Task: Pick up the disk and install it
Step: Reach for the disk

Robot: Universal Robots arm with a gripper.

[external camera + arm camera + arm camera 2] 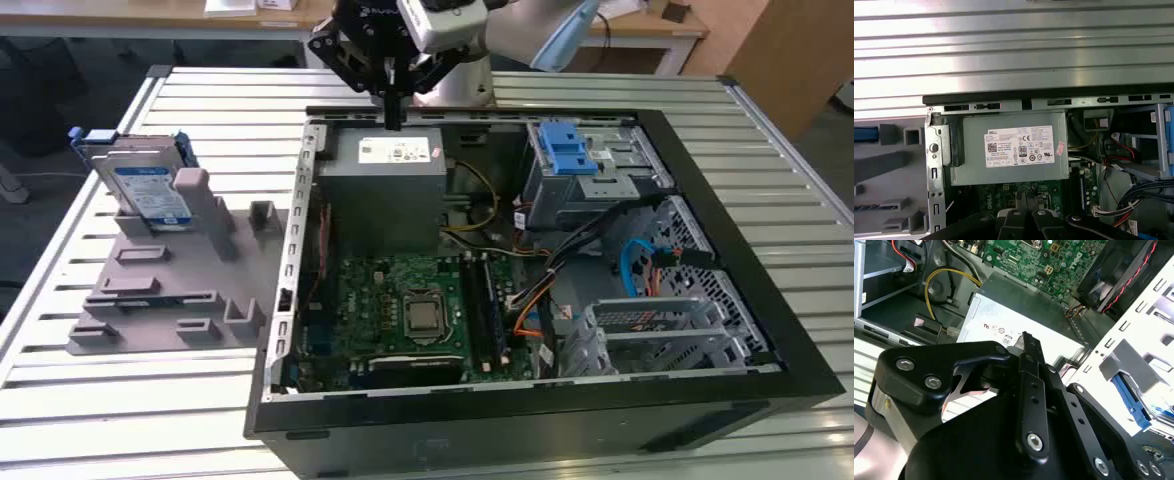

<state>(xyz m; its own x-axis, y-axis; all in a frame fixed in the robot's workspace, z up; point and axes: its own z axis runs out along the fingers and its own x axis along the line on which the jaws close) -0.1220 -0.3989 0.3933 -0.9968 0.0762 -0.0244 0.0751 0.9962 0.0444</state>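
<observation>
Silver metal with a white-and-blue label, the disk (150,190) stands on edge in a slot of the grey holder (174,290) on the slatted table (107,400). It is outside the open computer case (534,420) and well apart from the grey metal box (387,175), towards the exterior view's left of it. Nothing touches the disk.

The gripper (394,118) hangs above the far edge of the grey metal box, pointing down at it. Both wrist views show the box's stickered top below the fingertips — the gripper (1025,337) in the second wrist view and the gripper (1026,199) in the first. Its fingers are pressed together with nothing between them. The blue latch (567,150) and the drive cage sit to the exterior view's right of the box.

As I judge it, the step in hand is the pick, and none of it is done yet. To do it well, the fingers should spread before they reach the disk. They should close across its flat faces, high enough to clear the holder's posts, and the disk should be lifted straight up out of the slot — a tilted pull could jam the blue rails.
</observation>
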